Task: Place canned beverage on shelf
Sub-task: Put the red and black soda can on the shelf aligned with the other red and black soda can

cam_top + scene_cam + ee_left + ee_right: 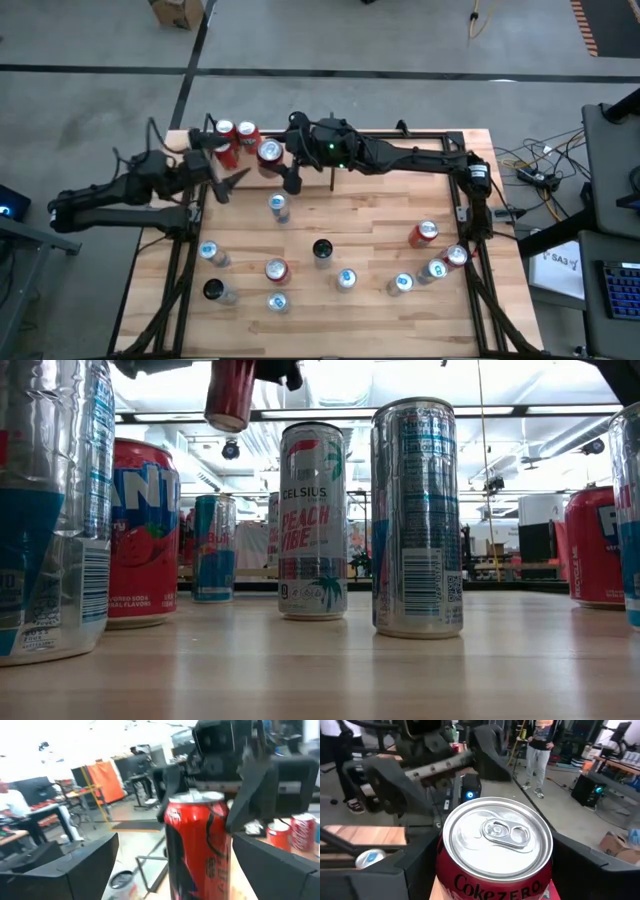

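Table (380,215), light wood planks, seen from above; entries run from the 6 o'clock edge to the 12 o'clock edge.

- Loose cans (276,270), eleven or so, upright, scattered over the 4 to 8 o'clock half. Tops blue, black or red; labels unreadable from above.
- At table height: Celsius can (313,520) and plain silver can (416,520) shown whole. Red soda can (143,530) partly covered by a nearer silver-and-blue can (50,510), itself cut off by the picture's edge. Another can clipped at the opposite edge.
- Lone silver can (278,206) just short of centre, well apart from the rest.
- Left gripper (225,182), at about 10 o'clock, fingers (75,870) spread wide, nothing held; pointed towards the raised can, contact with it not visible.
- Coke Zero can (269,152), red, upright, lifted clear of the table, at about 11 o'clock. Base hidden from above; only the lower body visible (230,392) at table height.
- Right gripper (283,165), arm reaching in from 3 o'clock along the far edge, closed on the Coke Zero can, one finger on either side. Fingertips hidden behind the can in the right wrist view.
- Shelf (196,140), light wood surface at the 11 o'clock corner, just beside the held can. Outline hard to follow under both arms.
- Two red cans (236,133), touching or nearly so, upright on the shelf.
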{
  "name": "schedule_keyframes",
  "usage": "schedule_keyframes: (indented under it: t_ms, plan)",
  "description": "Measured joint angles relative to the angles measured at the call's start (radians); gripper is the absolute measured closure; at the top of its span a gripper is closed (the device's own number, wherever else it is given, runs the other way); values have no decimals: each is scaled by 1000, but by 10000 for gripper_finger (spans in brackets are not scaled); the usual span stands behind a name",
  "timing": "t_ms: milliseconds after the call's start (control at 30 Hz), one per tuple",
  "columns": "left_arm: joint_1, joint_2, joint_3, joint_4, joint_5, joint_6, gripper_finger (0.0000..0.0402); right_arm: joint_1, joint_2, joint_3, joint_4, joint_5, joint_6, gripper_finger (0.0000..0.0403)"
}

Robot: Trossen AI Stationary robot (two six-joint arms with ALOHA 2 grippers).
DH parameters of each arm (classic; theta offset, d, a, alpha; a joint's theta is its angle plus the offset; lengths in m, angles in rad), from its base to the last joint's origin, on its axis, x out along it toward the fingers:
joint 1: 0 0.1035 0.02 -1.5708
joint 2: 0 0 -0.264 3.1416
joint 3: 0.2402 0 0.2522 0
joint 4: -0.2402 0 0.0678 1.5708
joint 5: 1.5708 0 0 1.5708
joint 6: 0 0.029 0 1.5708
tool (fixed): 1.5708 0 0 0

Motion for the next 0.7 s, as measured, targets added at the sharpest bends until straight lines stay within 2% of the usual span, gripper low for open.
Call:
schedule_keyframes:
  t_ms: [233,700]
  plan:
    - [0,-88,-18,22,-162,8,46,-26,75,0,101,-3,40,110]
    - [0,-191,-81,23,-167,8,71,-101,319,127,125,11,131,110]
